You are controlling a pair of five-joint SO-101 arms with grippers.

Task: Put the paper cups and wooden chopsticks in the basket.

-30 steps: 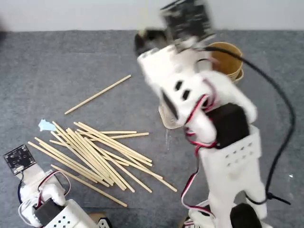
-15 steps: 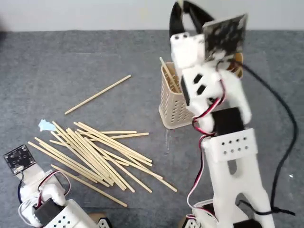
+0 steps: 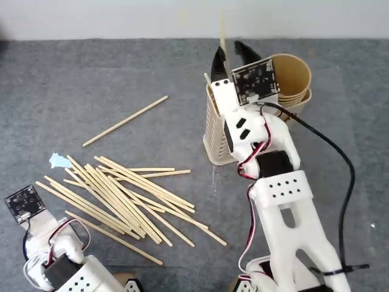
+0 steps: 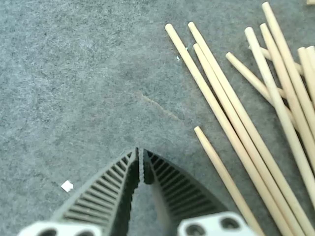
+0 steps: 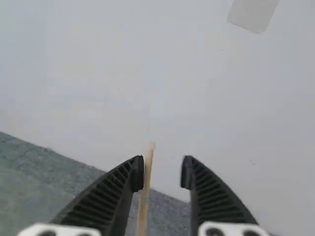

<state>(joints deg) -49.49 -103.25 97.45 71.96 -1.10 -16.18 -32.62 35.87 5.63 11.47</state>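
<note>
My grey felt counter (image 3: 73,79) carries a beige perforated plastic basket (image 3: 216,140), with stacked brown paper cups (image 3: 295,79) just beside it. Loose wooden chopsticks (image 3: 121,194) lie flat, mostly diagonal. My right tool (image 3: 229,47) is open above the basket, a single wooden chopstick (image 5: 146,187) standing upright against one jaw. My left tool (image 4: 140,164) is closed and empty.

Blue scrap (image 3: 59,160) on grey carpet (image 3: 91,79)

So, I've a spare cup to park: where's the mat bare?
Bare mat at far left, beyond the lone chopstick, and at right, past the cups. Crowded: the chopstick pile near left, and around the basket, cups and right gripper.
</note>
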